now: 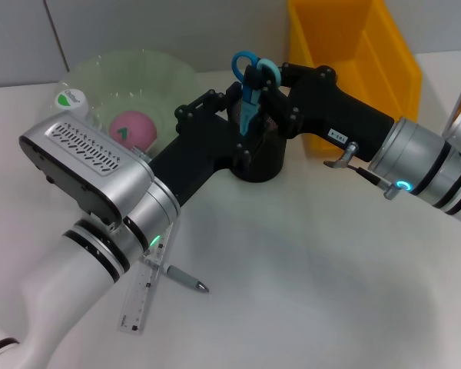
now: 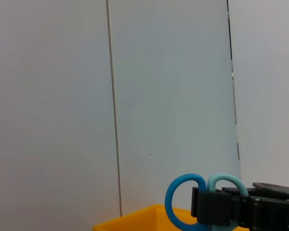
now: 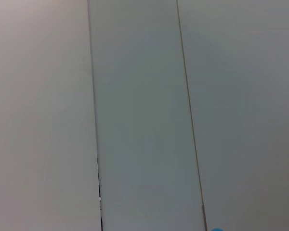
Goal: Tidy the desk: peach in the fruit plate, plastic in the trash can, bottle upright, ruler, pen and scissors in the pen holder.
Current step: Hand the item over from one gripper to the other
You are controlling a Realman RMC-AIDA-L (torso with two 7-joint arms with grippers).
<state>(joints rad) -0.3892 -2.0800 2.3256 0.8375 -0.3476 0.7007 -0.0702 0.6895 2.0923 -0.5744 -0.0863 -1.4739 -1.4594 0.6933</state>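
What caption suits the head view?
Both hands meet at the black pen holder, blue scissors passing from left to right; ruler and pen wait.

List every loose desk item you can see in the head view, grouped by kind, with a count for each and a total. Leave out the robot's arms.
Scissors: 1
Pen holder: 1
Pen: 1
Ruler: 1
Peach: 1
Fruit plate: 1
Bottle: 1
Yellow bin: 1
Total: 8
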